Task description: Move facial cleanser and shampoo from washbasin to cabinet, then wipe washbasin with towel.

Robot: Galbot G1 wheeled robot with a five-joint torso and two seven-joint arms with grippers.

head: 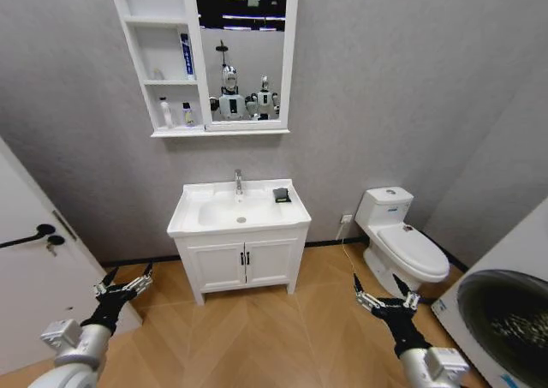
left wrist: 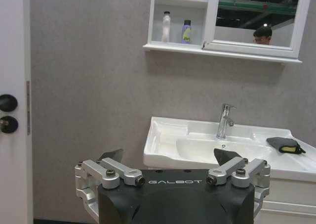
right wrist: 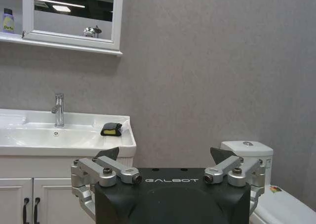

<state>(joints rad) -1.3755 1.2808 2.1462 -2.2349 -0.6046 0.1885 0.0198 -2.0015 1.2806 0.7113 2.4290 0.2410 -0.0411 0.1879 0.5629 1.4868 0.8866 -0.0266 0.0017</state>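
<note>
- The washbasin sits at the centre of the head view, against the grey wall, on a white two-door vanity.
- The towel, dark and folded, lies on the washbasin's rim toward the right of the frame, beside the bowl and apart from the tap.
- The cabinet hangs at the upper middle of the frame; two bottles stand in its lowest compartment and a blue tube stands in the middle one.
- The left claw hangs at the lower left over the wooden floor, fingers spread, holding nothing.
- The right claw hangs at the lower right, near the toilet, fingers spread and empty.
</note>
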